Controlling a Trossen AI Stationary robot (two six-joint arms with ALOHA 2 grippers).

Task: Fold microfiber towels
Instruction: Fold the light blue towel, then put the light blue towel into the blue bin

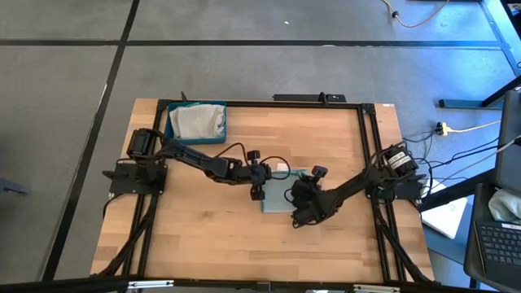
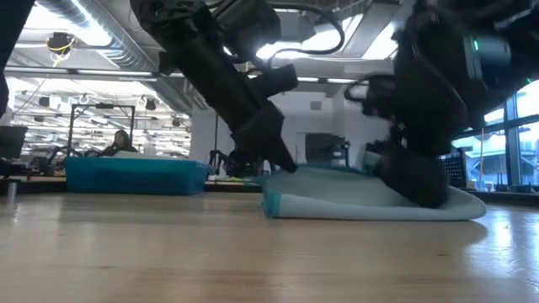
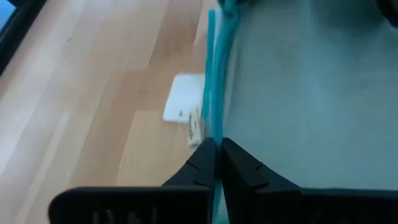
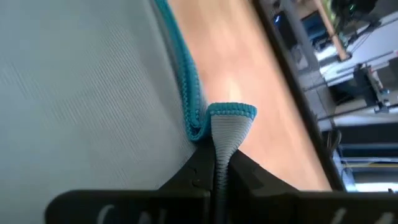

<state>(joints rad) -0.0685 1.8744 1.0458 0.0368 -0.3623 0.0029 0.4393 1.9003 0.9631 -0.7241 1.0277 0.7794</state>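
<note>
Two grippers pinch one pale blue towel at the middle of the wooden desk; the cloth is a soft, fine-ribbed microfiber, pale blue-grey with a brighter teal stitched border, and it lies already doubled over, its layers visible as a rounded fold in the low view; the left gripper is clenched on the towel's edge, its dark fingers closed tight with the teal hem running up between them; the right gripper is likewise clamped on the cloth, a small loop of ribbed fabric and teal hem standing up out of its shut fingertips; the towel spreads between the two grippers, the left at one end of its back edge and the right at the other end; seen from above the folded piece is nearly square, though both arms cover much of it; just beyond the left gripper, beside the hem, a small white tag lies flat on the wood; well behind the left gripper, at the desk's back corner, a dark blue tray holds more towels, a crumpled pale heap whose separate pieces cannot be told apart.
</note>
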